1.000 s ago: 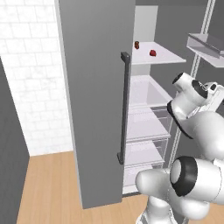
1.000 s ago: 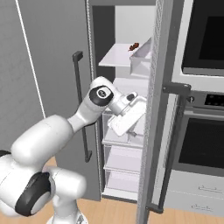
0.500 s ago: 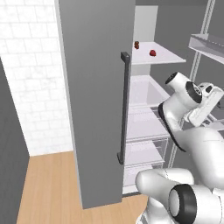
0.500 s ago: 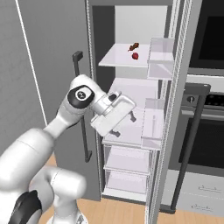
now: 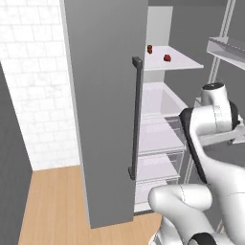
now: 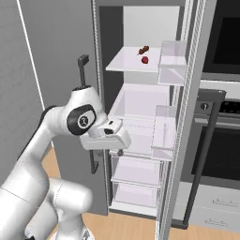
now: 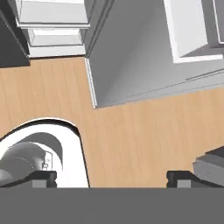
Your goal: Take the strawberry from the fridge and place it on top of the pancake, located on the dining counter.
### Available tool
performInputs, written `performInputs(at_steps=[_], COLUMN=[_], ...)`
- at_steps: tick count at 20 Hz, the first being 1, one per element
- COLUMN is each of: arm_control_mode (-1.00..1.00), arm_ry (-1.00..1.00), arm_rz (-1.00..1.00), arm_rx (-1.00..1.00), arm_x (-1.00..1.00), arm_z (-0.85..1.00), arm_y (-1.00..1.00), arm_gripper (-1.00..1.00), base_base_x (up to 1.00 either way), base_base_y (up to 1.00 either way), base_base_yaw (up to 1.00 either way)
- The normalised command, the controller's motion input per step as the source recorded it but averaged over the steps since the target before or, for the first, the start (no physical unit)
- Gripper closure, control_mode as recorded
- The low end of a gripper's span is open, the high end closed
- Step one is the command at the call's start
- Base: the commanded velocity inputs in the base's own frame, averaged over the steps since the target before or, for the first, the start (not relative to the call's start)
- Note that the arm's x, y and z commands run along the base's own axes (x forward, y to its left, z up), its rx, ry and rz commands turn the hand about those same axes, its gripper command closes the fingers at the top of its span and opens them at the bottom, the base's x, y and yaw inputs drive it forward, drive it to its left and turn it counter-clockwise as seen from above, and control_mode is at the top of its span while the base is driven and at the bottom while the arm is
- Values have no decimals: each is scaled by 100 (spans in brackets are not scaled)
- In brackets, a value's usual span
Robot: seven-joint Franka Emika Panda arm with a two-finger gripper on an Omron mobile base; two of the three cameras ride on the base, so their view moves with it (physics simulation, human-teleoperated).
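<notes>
my pincer (image 7: pixel 111 177) hung released and empty, aimed down at the wood floor (image 7: pixel 144 131) beside the opened fridge (image 6: pixel 140 117). the strawberry (image 6: pixel 145 59) lay untouched on the top shelf (image 6: pixel 126 63), well above; reaching, grasping and carrying all remained.

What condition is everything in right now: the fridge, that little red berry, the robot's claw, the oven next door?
fridge: right door open, shelves and drawers on show.
strawberry: untouched on the top shelf, beside a small dark item.
clear drawers: pushed in.
gripper: open, holding nothing, pointing down at the wooden floor.
oven: door shut.
</notes>
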Motion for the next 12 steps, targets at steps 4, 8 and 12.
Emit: performInputs(at_steps=[4, 8, 12], arm_control_mode=[-100, -100, -100], arm_ry=[-39, -5, 0], arm_rz=[-31, 6, 31], arm_rx=[75, 9, -22], arm_x=[-24, 8, 21], arm_z=[-12, 8, 9], arm_y=[61, 79, 100], arm_gripper=[-100, -100, -100], base_base_x=[0, 0, 0], base_base_y=[0, 0, 0], base_base_yaw=[0, 0, 0])
